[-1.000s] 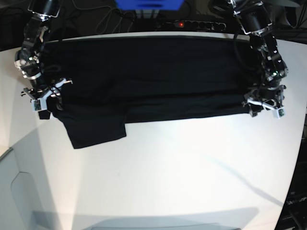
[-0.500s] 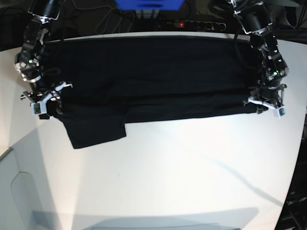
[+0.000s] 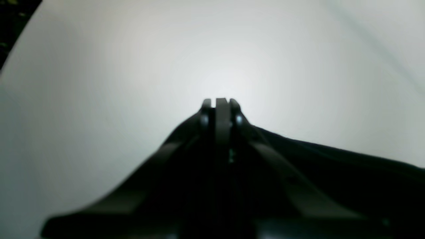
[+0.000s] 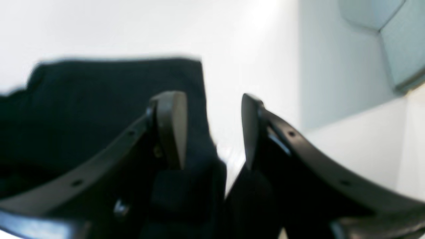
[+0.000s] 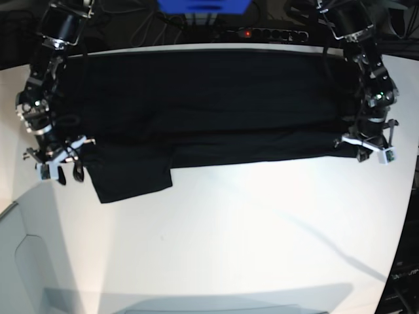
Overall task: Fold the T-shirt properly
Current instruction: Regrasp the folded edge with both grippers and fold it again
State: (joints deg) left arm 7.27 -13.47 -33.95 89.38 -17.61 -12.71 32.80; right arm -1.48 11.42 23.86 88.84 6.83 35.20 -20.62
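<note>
The black T-shirt (image 5: 209, 104) lies spread across the far half of the white table (image 5: 236, 229), with one sleeve (image 5: 131, 173) sticking out toward me at the left. At its right front corner my left gripper (image 5: 368, 149) is shut. In the left wrist view its fingertips (image 3: 206, 103) press together on a dark strip, and the T-shirt (image 3: 348, 172) rises to them. My right gripper (image 5: 57, 169) stands open at the shirt's left front corner. In the right wrist view the T-shirt (image 4: 99, 106) lies under one finger (image 4: 171, 126) and reaches partly into the open gap of the right gripper (image 4: 212, 126).
A power strip with a red light (image 5: 262, 33) and a blue object (image 5: 203, 6) sit behind the table's far edge. A pale grey panel (image 5: 26, 261) lies at the front left. The table's right edge curves close to the left arm.
My left gripper has shut at the shirt's right front corner. My right gripper has moved toward the table's front, off the shirt's left edge, and stands slightly wider.
</note>
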